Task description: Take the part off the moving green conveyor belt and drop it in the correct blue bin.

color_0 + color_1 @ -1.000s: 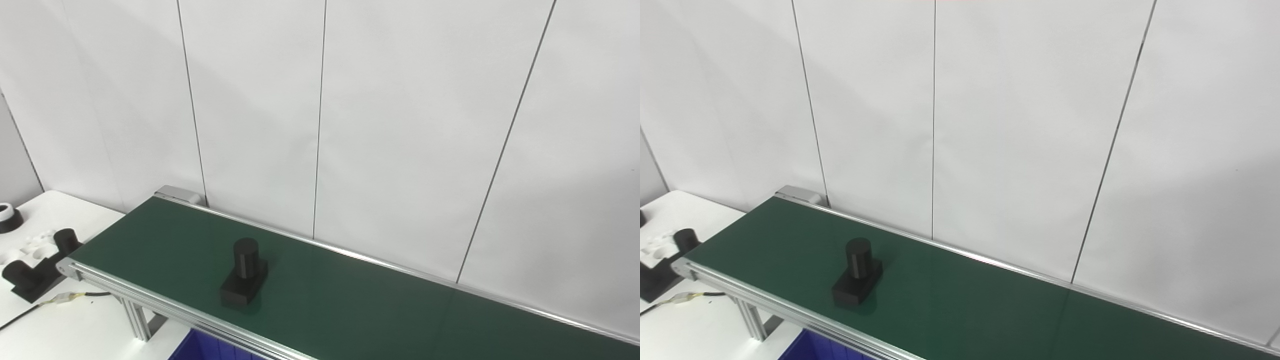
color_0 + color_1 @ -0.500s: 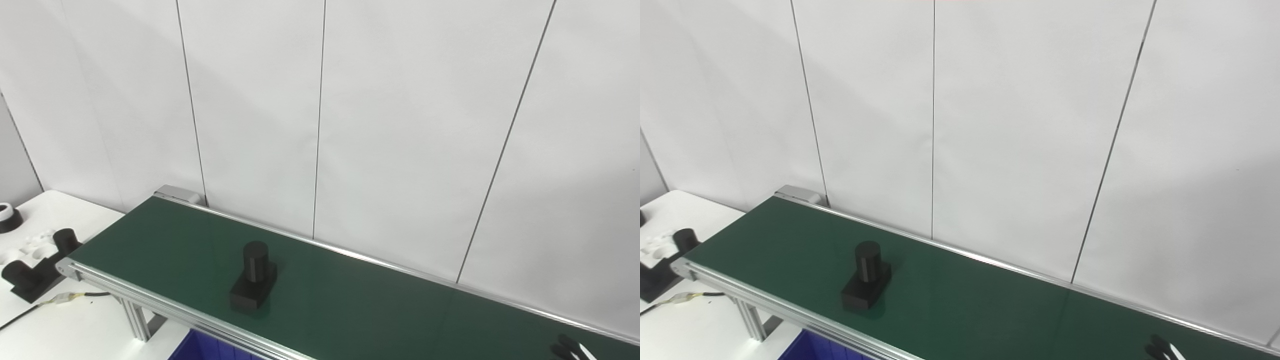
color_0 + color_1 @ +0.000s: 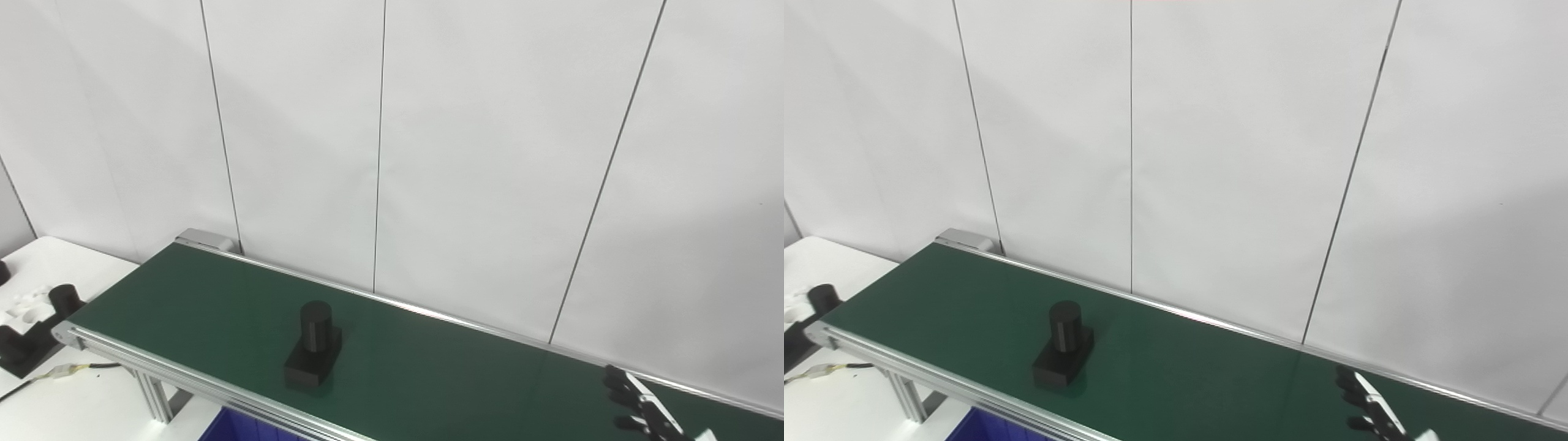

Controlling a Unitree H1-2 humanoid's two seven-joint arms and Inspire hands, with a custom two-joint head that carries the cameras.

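Black part (image 3: 312, 353), a cylinder upright on a square base, rides mid-width on the green conveyor belt (image 3: 429, 373), unheld; right hand (image 3: 640, 411) enters well down-belt, fingers apart and empty, likely placed to intercept; blue bin (image 3: 236, 427) below belt's near rail.

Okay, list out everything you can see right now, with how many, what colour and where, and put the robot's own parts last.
part: one, black, an upright cylinder on a square base, on the belt toward its left end.
conveyor belt: one, green with silver side rails, running from left to lower right.
blue bin: one corner showing, under the belt's near rail at the bottom edge.
spare parts: a few, black and white, on the table left of the belt.
table: one, white, at the left.
cable: one, black with a pale connector, on the table.
wall: white panels behind the belt.
right hand: black-and-white fingers and a bit of the white hand showing at the lower right, over the belt.
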